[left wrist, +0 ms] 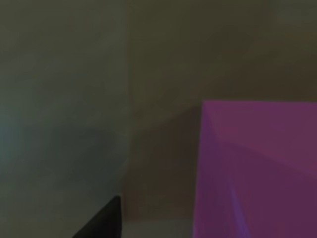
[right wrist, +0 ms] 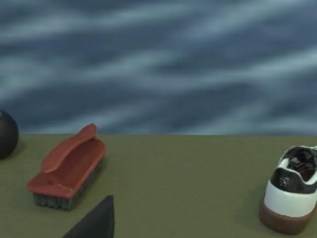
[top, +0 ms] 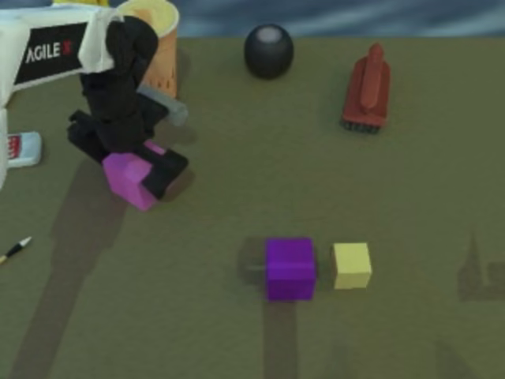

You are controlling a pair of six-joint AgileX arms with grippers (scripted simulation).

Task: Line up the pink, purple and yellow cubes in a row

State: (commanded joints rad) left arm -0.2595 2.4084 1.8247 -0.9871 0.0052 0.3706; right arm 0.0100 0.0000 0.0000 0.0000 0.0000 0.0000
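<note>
Your left end effector [top: 136, 167] is at about ten o'clock on the surface [top: 237, 332], and its two dark fingers are open around the pink cube [top: 126, 178]. The left wrist view shows the cube filling one corner, with one dark fingertip [left wrist: 104, 220] beside it. The cube is resting on the surface.

The purple cube [top: 289, 268] sits near six o'clock, just below centre, and the yellow cube [top: 352, 265] lies just beside it toward three o'clock, with a narrow gap between them. Those two already form the start of a row; the pink cube is well apart from them. I judge its free place to be on the purple cube's nine o'clock side.

The cube looks rigid and matte, likely light, with flat parallel faces. A grip across the middle of two opposite faces should hold it square; a hold near an edge could let it twist.

A tan cup [top: 158, 43] stands at eleven o'clock, partly behind the left arm; its inside is visible. A black ball [top: 268, 50] is at twelve o'clock and a red brush [top: 367, 91] at one o'clock.

The right arm is out of the top view; its wrist camera looks at the brush and a shoe [right wrist: 292, 191], and I cannot tell the state of its end effector.
</note>
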